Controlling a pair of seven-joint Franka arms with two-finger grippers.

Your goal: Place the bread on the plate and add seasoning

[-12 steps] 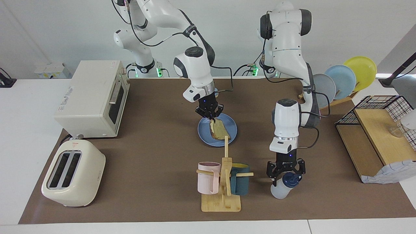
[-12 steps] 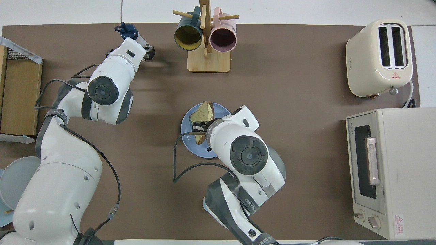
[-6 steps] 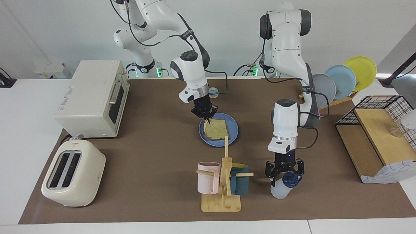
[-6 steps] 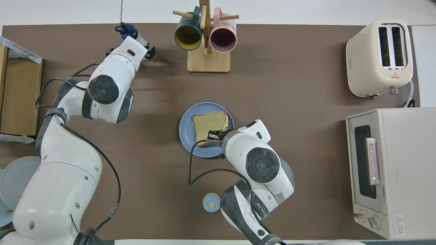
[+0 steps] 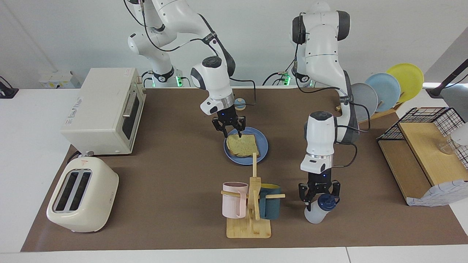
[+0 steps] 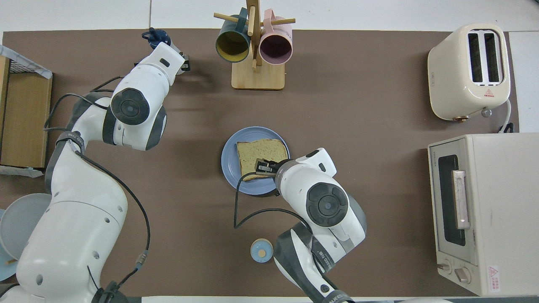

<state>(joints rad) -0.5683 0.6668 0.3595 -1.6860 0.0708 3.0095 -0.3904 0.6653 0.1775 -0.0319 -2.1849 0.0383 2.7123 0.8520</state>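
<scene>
Since a second ago the right gripper point(image 5: 229, 128) has let the bread point(image 5: 242, 145) fall flat on the plate point(image 5: 263, 140) and spread its fingers, while the left gripper point(image 5: 319, 194) straddles the seasoning point(image 5: 319, 209) directly beneath it, unclenched.

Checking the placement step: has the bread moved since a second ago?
Yes. The bread hung tilted from the right gripper over the plate; now it lies flat on it, released, jaws open above its edge nearer the robots.
</scene>
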